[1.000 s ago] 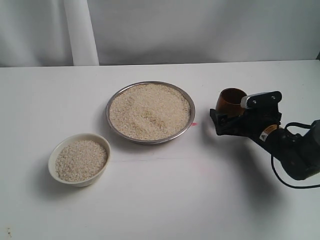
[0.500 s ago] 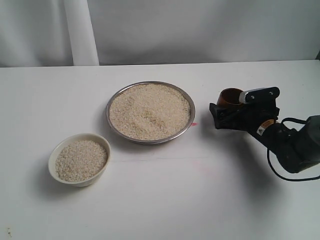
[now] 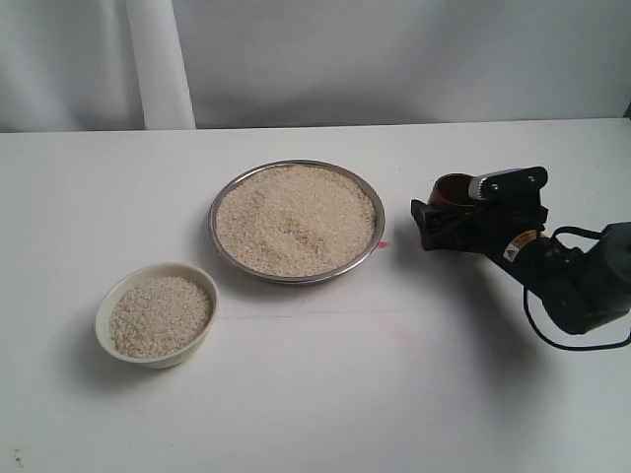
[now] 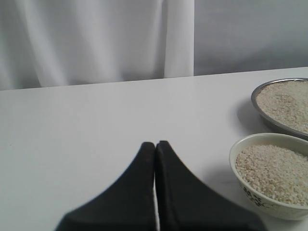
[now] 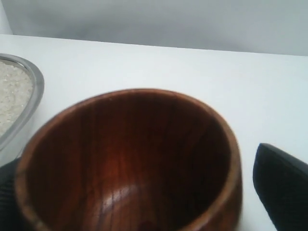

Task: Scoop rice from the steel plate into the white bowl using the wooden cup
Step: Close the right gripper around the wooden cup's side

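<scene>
Step in hand, as we judge it: gripping the wooden cup [image 3: 452,190]. It stands upright on the surface [image 3: 394,394], well apart from the steel plate [image 3: 296,281] on the right arm's side, inside bare. The right end effector [image 5: 139,192] is spread around it, one finger clear of the wall. The left end effector [image 4: 155,147] is pressed together, empty. The rice [image 3: 296,219] is heaped on the plate. The white bowl [image 3: 148,360], near the plate on its left-arm side, already holds some. Lifting, scooping and pouring remain. We note a warning sticker [image 3: 513,252] on the right arm, text unreadable.
</scene>
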Motion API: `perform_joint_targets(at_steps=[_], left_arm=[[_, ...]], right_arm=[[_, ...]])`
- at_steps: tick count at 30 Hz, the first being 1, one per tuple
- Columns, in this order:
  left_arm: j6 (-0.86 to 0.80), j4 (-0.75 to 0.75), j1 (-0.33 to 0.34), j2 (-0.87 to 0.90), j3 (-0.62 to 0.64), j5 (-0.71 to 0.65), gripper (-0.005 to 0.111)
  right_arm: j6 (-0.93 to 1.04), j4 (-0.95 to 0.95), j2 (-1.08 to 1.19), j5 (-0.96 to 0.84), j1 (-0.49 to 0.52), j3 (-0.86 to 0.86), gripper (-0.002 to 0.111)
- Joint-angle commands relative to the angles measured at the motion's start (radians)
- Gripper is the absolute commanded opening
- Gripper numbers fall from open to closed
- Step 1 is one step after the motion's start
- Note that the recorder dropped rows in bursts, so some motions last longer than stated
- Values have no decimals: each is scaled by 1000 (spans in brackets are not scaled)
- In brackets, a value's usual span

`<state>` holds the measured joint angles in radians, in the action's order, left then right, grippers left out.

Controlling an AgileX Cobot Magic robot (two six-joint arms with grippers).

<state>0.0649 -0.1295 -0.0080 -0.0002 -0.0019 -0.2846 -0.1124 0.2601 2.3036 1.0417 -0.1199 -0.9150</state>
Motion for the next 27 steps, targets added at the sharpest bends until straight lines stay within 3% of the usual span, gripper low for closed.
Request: perform_joint_targets(at_steps=[1, 16, 17, 22, 24, 27], left_arm=[[5, 8, -3, 0, 2, 11, 0], [5, 8, -3, 0, 2, 11, 0], [5, 8, -3, 0, 2, 11, 0], [5, 8, -3, 0, 2, 11, 0], [5, 8, -3, 0, 2, 11, 0], [5, 8, -3, 0, 2, 11, 0]], right_arm=[[-4, 14, 6, 0, 3, -7, 105], [-4, 10, 6, -23, 3, -18, 101], [-4, 10, 6, -26, 3, -18, 96], [-4, 10, 6, -37, 3, -18, 48], [-4, 10, 6, -37, 3, -18, 36], [-4, 10, 6, -37, 3, -18, 29]])
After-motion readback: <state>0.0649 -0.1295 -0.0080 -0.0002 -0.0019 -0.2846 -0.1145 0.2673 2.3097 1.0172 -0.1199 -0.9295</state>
